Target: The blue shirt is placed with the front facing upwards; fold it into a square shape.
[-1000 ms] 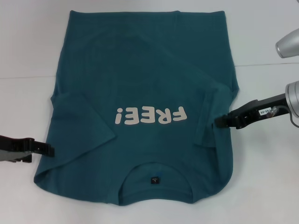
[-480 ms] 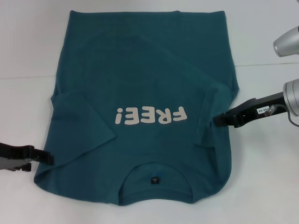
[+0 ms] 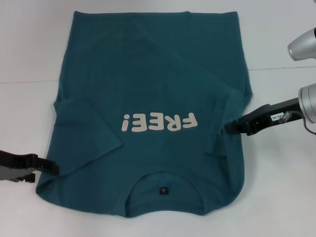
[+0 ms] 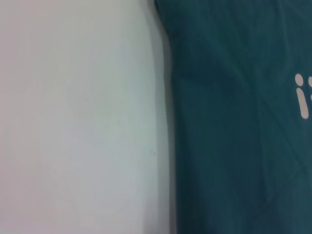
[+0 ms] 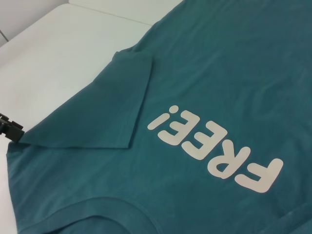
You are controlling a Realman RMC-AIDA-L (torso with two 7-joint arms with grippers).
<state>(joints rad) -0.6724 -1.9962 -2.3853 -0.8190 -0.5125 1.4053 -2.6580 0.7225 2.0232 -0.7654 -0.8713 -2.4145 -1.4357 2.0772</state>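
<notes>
The blue shirt (image 3: 148, 74) lies flat on the white table, front up, collar toward me, with white "FREE!" lettering (image 3: 159, 122) and a small dark neck tag (image 3: 163, 189). Both sleeves are folded inward over the body. My left gripper (image 3: 53, 167) sits low at the shirt's left edge near the shoulder; the right wrist view shows the left gripper's tip (image 5: 14, 130) touching the fabric corner. My right gripper (image 3: 228, 127) reaches in over the folded right sleeve. The left wrist view shows the shirt's side edge (image 4: 234, 122) beside bare table.
The white table (image 3: 29, 49) surrounds the shirt on both sides. A seam line crosses the tabletop behind the shirt's middle. Silver segments of the right arm (image 3: 308, 101) hang at the right edge.
The left gripper has dropped lower and edged slightly inward at the shirt's left edge. The right gripper has stayed still over the sleeve. The shirt lies unchanged.
</notes>
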